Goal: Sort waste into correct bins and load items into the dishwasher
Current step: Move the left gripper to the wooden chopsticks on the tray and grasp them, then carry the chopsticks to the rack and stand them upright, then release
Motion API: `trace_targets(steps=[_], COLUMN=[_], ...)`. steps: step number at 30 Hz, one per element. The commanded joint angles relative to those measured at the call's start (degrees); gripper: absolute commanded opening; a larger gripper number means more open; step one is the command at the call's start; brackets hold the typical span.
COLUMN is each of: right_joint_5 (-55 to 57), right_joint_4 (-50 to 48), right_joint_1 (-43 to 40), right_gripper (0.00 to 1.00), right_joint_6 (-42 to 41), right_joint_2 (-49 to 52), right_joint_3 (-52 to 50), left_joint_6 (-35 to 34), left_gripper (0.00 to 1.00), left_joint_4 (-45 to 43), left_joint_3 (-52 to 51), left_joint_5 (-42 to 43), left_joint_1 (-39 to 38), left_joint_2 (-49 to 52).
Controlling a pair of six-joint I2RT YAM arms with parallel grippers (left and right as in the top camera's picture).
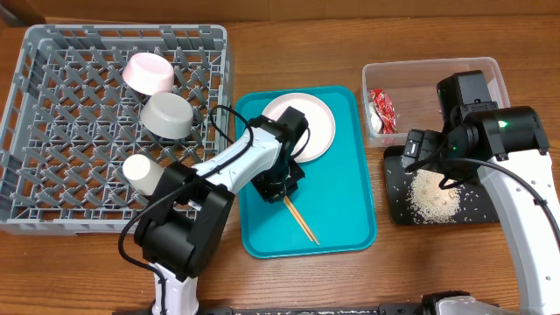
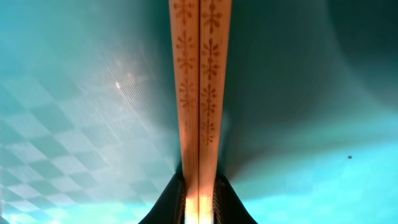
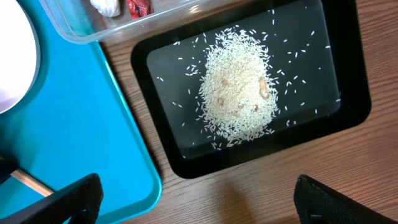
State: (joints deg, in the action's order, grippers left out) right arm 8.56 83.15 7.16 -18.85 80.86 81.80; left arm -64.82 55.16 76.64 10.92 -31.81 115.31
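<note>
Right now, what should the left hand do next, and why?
Probably lift the chopsticks off the teal tray: the left hand looks closed around their middle, they lie flat on the tray, and the grey dish rack waits beside it.

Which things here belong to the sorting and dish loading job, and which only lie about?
Job: chopsticks, plate, pink bowl, grey bowl, cup, rack, wrapper, rice, clear tub, black tray.
Lying about: teal tray, table.
</note>
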Motion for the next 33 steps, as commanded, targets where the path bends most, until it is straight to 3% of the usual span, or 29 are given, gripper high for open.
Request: trace_targets(steps=[1,10,33], right_joint_5=[0.87,0.87,0.87], right_joint_4=[-0.20,-0.26,-0.04], right_joint_1=[-0.15,-0.17,-0.17], right_gripper=[1.00,1.00,1.00], right_joint_6=[-0.24,-0.24,-0.22], right_joint_2=[-0.39,-0.39,-0.39], right_joint_3=[1.03,1.03,1.03], left_joint_6=[4.87,8.28,22.91], left_gripper=[0.04,0.04,0.04], left_joint_4=[0.09,0.22,2.40], left_joint_3=[0.59,0.90,7.93], left_joint_5=[-3.32,-10.58,-18.86], left_joint_1=[0.39,0.35,0.37], left_joint_2=[-0.02,-7.78,-14.82])
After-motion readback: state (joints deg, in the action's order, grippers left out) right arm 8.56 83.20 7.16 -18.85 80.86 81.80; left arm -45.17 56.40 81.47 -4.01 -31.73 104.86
